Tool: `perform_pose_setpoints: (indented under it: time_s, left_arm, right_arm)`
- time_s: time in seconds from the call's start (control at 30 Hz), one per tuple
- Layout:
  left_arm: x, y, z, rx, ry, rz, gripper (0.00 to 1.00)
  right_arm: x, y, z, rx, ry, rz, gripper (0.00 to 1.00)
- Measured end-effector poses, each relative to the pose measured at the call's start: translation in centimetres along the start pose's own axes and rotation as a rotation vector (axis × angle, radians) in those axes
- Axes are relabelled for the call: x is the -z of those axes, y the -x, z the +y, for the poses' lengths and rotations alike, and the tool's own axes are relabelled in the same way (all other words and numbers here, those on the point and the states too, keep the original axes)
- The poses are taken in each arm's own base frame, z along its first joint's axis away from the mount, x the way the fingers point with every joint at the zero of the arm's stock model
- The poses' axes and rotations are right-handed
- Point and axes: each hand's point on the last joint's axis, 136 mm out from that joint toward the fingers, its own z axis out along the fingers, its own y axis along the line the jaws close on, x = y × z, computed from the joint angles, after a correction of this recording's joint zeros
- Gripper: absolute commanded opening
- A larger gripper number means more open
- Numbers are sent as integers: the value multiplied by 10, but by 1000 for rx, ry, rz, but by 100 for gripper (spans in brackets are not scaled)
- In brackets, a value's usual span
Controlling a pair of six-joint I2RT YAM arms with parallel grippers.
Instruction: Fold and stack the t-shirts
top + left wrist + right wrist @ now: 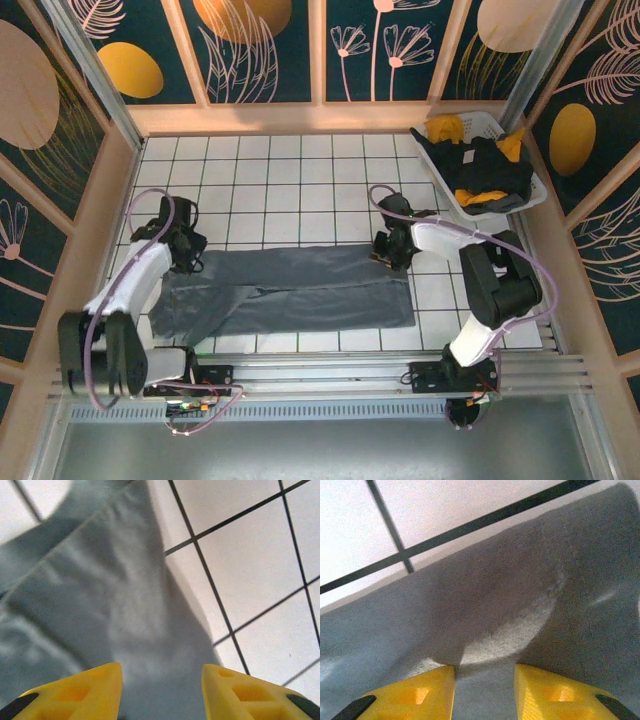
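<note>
**2 claws low at the ends of the grey-blue shirt**

The grey-blue t-shirt (pixel 300 290) lies on the white tiled floor (pixel 270 180), near the middle. It is doubled lengthwise into a long band running left to right, and the near-left corner spreads out less tidily than the rest. I judge that 1 lengthwise fold is in place and the crosswise folds are not yet made.

My left claw (pixel 161 667) sits low over the far-left end of the band. Its yellow fingers stand part-way apart with cloth beneath them, and I see nothing pinched. It is there because that end has to be lifted next, so the edge must lie between the fingers.

My right claw (pixel 484 667) is at the far-right corner for the same reason. Its fingers are also part-way apart, just above a curved seam, and they grip nothing that I can make out. With 1 claw at each end, the band should stay taut and straight when raised.

The black shirt (pixel 490 165) and the mustard shirt (pixel 455 128) wait in the white basket (pixel 432 160) at the far right, well apart from the work.
</note>
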Motion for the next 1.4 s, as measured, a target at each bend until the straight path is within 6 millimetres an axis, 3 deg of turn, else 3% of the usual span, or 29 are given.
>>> perform_pose_setpoints:
  time_s: [0.1, 0.2, 0.4, 0.5, 0.7, 0.8, 0.87, 0.97, 1.1, 1.23, 1.4]
  left_arm:
    - [-37, 5, 0, -3, 39, 40, 43]
    - [-69, 11, 15, 2, 97, 83, 43]
    - [-81, 22, -8, -20, 16, 123, 42]
    - [-90, 29, -39, -36, -66, 146, 44]
    - [-109, 52, -114, -86, -211, 174, 51]
    - [-102, 63, -135, -132, -258, 148, 56]
    - [-90, 67, -148, -182, -297, 125, 57]
    - [-66, 53, -167, -296, -372, 122, 55]
    - [-41, -5, -189, -489, -500, 194, 51]
    - [-51, -64, -179, -630, -517, 312, 51]
    - [-77, -78, -163, -685, -472, 359, 51]
  right_arm:
    - [0, 5, -2, -48, 12, 7, 45]
    - [0, 12, -7, -109, 30, 13, 51]
    - [-3, 28, -10, -183, 62, 43, 50]
    - [-7, 58, -4, -205, 67, 33, 50]
    - [-16, 159, 19, -172, 108, -70, 52]
    - [-15, 198, 32, -99, 135, -129, 57]
    - [-9, 209, 40, -53, 147, -152, 58]
    - [6, 209, 56, 16, 174, -176, 60]
    - [33, 188, 91, 104, 247, -181, 60]
    - [65, 156, 124, 175, 348, -171, 60]
    - [87, 133, 143, 222, 424, -168, 61]
